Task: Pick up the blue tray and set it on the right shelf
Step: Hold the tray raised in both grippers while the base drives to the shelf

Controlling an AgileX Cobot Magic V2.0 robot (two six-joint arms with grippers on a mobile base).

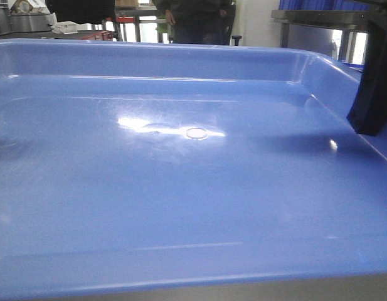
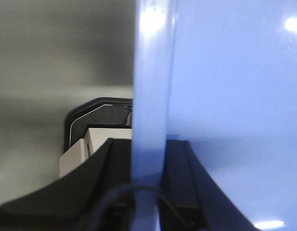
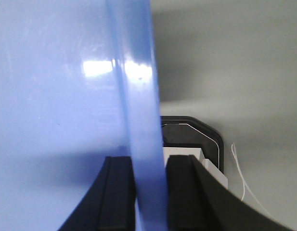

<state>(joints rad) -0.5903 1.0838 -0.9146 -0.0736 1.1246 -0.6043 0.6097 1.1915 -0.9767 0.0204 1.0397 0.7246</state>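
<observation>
While both arms pinch its opposite edges, the blue tray (image 1: 180, 188) spans nearly the whole front view, empty and glossy, close to the camera. The left gripper (image 2: 147, 149) is clamped on the tray's left rim, one jaw on each side of the lip. The right gripper (image 3: 149, 161) grips the right rim the same way. Whether the tray is lifted or resting cannot be told.

Carrying it well probably means moving both arms at one pace and one height, since the thin, slick rim could twist out of either pinch.

A plain grey surface (image 2: 52, 48) lies beneath. Behind the tray, a person (image 1: 193, 19) stands in a workshop, with a metal rack (image 1: 315, 17) at upper right, possibly the shelf meant.
</observation>
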